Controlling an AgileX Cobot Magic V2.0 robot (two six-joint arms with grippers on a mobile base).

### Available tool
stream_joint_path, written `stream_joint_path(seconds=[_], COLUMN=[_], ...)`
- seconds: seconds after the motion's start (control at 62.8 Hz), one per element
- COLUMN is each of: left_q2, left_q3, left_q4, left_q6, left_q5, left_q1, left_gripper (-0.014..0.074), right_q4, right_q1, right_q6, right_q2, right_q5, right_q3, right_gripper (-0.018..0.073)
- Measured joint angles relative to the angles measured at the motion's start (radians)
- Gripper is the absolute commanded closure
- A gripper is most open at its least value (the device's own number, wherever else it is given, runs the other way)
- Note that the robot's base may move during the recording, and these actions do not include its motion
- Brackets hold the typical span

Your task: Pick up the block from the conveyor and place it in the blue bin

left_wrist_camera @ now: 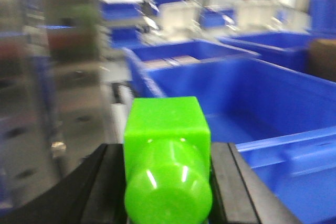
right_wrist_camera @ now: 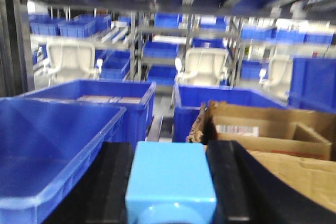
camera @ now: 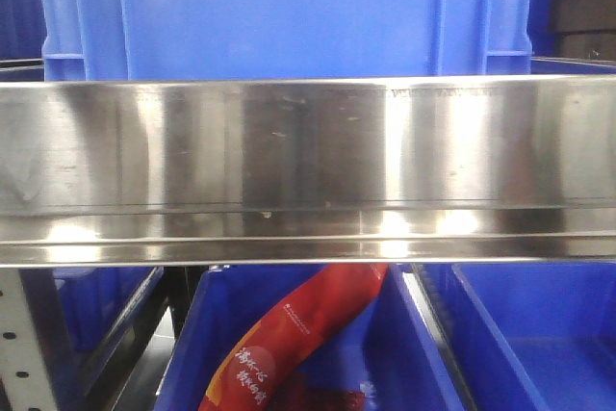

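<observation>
In the left wrist view, my left gripper (left_wrist_camera: 168, 153) is shut on a bright green block (left_wrist_camera: 167, 127) with a rounded knob facing the camera. An open blue bin (left_wrist_camera: 247, 90) lies just ahead and to the right of it. In the right wrist view, my right gripper (right_wrist_camera: 170, 150) is shut on a light blue block (right_wrist_camera: 170, 174), its black fingers (right_wrist_camera: 118, 177) pressed against both sides. A blue bin (right_wrist_camera: 47, 145) sits to its left. The conveyor is out of view. Neither gripper appears in the front view.
A wide stainless steel panel (camera: 308, 161) spans the front view, with a blue crate (camera: 289, 16) above it. Blue bins (camera: 539, 334) sit below, one holding a red bag (camera: 289, 344). Cardboard boxes (right_wrist_camera: 262, 129) lie right of the right gripper. Shelves of blue bins (right_wrist_camera: 157, 51) fill the background.
</observation>
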Motion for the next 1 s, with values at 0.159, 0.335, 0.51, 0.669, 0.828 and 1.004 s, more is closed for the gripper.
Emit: stream_joint_path(seconds=[0.159,0.335,0.51,0.669,0.828,1.004], left_q2=[0.198,0.381,0.518,0.628,0.715,0.757], left_q3=[-0.133,-0.242,-0.308,-0.329,-0.33,-0.33], left_q4=[-0.133,-0.132,-0.124,-0.17,-0.23,-0.238], left_q6=[0.1,0.121,0.126,0.128,0.131,0.133], left_q5=[0.012,0.013,-0.028,-0.111,-0.185,-0.205], left_q1=[-0.05,-0.159,-0.294,-0.364,-0.384,-0.384], left_gripper=[0.0708,0.0708,0.0708,0.0708,0.0705,0.0467], right_q4=[0.061,0.073,0.078,0.078,0.078,0.078], right_q1=[0.046,0.184,0.35,0.476,0.523,0.523], right_q6=[-0.004,-0.004,-0.004,-0.004,-0.009,-0.009], right_q2=[0.153,0.313,0.48,0.631,0.756,0.835], right_q5=[0.011,0.023,0.006,-0.02,-0.097,-0.156], right_q3=[-0.111,-0.226,-0.314,-0.376,-0.399,-0.399], right_gripper=[0.0713,0.0713,0.0713,0.0713,0.0696,0.0362])
